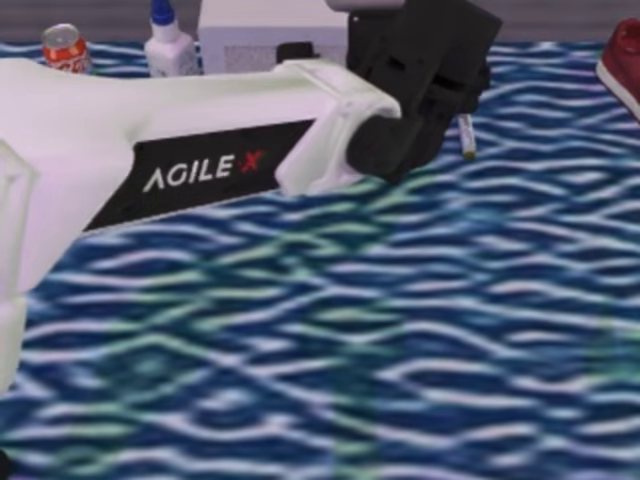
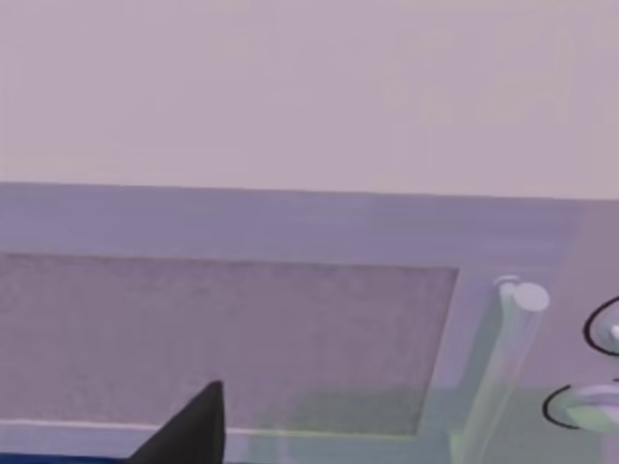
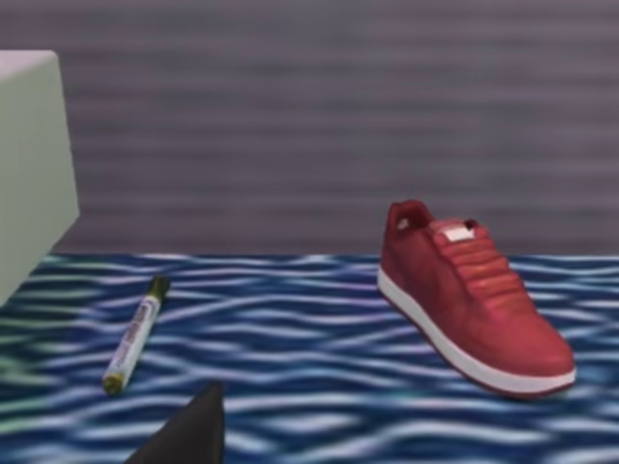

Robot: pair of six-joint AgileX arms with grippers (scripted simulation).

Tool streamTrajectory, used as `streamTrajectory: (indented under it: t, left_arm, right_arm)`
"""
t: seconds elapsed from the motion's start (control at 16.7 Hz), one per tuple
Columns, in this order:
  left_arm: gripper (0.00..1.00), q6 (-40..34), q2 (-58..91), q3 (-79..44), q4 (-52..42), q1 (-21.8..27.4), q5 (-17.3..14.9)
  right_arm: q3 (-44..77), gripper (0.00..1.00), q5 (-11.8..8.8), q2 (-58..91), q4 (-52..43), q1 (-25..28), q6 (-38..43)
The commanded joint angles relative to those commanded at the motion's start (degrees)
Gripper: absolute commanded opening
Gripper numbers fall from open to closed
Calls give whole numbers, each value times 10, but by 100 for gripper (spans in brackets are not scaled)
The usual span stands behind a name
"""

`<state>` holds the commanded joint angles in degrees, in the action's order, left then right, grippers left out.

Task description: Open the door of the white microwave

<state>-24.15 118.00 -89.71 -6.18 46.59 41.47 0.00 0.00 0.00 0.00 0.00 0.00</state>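
The white microwave [image 1: 255, 30] stands at the table's far edge, partly hidden behind my left arm. In the left wrist view its door [image 2: 222, 329] fills the picture, flush with the front. The speckled grey window is bordered by a slim vertical handle [image 2: 503, 372] beside the knob panel [image 2: 600, 367]. My left gripper [image 1: 430, 70] hovers just in front of the microwave's right part, touching nothing. One dark finger [image 2: 193, 430] shows, far to the side of the handle. My right gripper [image 3: 276, 435] is parked low over the cloth at the right, out of the top view, holding nothing.
Left of the microwave stand a red soda can [image 1: 65, 48] and a white glue bottle [image 1: 170, 45]. A marker [image 1: 467, 135] lies on the blue patterned cloth just right of my left gripper. A red shoe [image 1: 622, 60] sits at the far right.
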Motion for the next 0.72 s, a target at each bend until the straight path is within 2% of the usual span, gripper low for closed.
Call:
streamTrajectory:
  t: [0.48, 0.72]
  left_arm:
    - [100, 39, 125, -122, 29, -53, -47]
    - [100, 42, 133, -129, 31, -57, -51]
  right_arm:
    - [0, 100, 0, 0, 0, 0, 0]
    - [0, 100, 0, 0, 0, 0, 0]
